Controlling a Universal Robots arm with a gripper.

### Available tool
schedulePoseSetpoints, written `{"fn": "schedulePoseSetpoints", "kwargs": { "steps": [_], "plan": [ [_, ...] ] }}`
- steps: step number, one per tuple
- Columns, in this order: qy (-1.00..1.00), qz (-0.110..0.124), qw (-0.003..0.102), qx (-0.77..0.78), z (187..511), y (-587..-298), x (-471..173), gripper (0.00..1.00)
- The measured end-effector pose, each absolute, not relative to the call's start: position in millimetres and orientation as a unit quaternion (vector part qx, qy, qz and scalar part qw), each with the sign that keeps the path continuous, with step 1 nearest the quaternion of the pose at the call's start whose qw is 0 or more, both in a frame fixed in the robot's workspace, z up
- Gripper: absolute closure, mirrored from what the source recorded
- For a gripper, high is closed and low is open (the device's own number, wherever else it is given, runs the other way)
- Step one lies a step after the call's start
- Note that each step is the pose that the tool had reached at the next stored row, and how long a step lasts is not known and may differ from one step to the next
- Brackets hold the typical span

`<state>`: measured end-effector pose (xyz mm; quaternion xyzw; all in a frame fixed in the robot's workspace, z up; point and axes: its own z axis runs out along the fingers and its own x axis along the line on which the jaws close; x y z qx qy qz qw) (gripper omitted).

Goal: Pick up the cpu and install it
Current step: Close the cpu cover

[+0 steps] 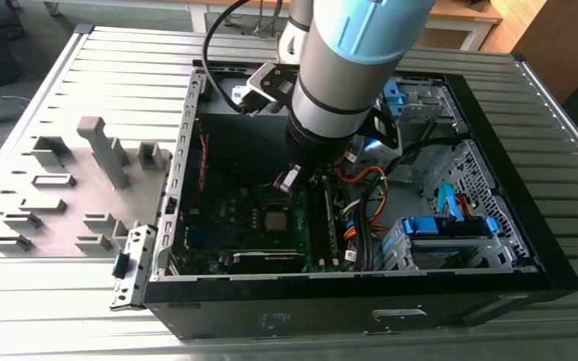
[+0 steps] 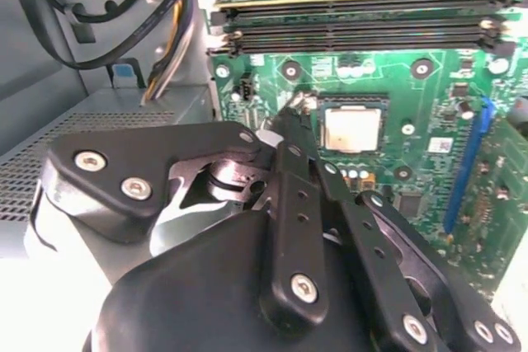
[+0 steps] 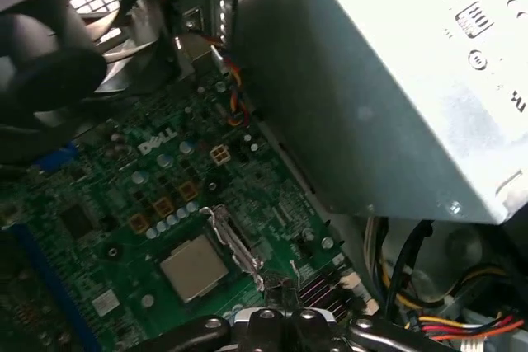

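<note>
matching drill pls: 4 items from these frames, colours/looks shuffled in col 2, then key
1. cpu
2. motherboard
3. power-supply box
4. fixture plate

A. green, fills the case floor
B. tan-grey square, seated in its socket
C. grey, blocky uprights, beside the case
D. plain grey metal box, cables beneath

Pairs: 1-B, 2-A, 3-D, 4-C
</note>
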<state>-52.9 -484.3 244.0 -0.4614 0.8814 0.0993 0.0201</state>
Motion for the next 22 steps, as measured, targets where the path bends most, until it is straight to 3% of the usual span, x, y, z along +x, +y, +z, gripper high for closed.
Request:
{"fn": "schedulePoseSetpoints", "kwargs": {
  "steps": [22],
  "plan": [
    [0.881,0.099,0.020,-0.462,244,-498,-53,0.89]
  ]
}}
